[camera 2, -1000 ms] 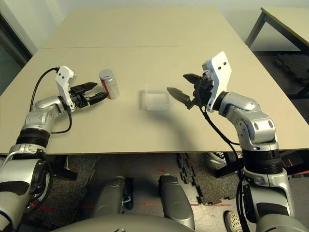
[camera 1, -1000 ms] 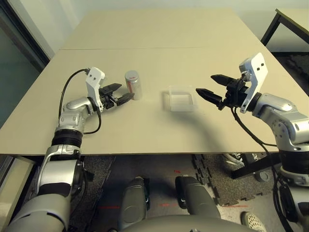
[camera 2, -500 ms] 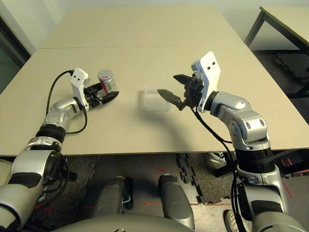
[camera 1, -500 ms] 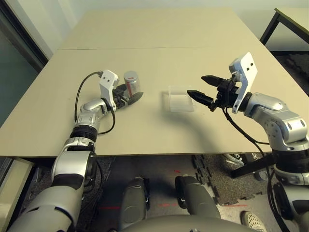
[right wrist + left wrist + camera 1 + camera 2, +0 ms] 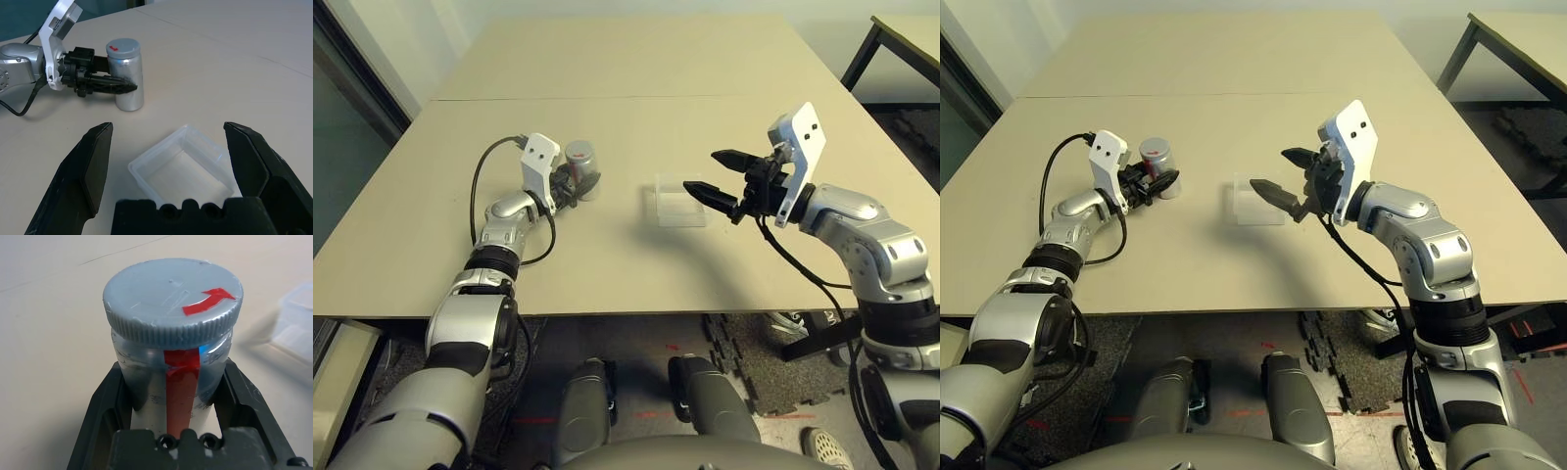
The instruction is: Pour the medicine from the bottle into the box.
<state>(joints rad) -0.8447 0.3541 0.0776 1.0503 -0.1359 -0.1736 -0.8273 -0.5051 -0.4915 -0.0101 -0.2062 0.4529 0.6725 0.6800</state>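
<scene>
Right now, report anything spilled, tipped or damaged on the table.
Nothing stands out. The silvery-grey bottle with the grey cap stands upright and capped between the left gripper's fingers; the clear plastic box sits flat and empty.

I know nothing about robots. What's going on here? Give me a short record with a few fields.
Bottle: bottle upright on the table, grey cap on
Box: clear box open on the table, nothing visible inside, to the right of the bottle
Left gripper: left gripper has its jaws either side of the bottle's body; grip tightness unclear
Right gripper: right gripper hovers over the box, jaws wide open, holding nothing
Pouring: not begun
</scene>
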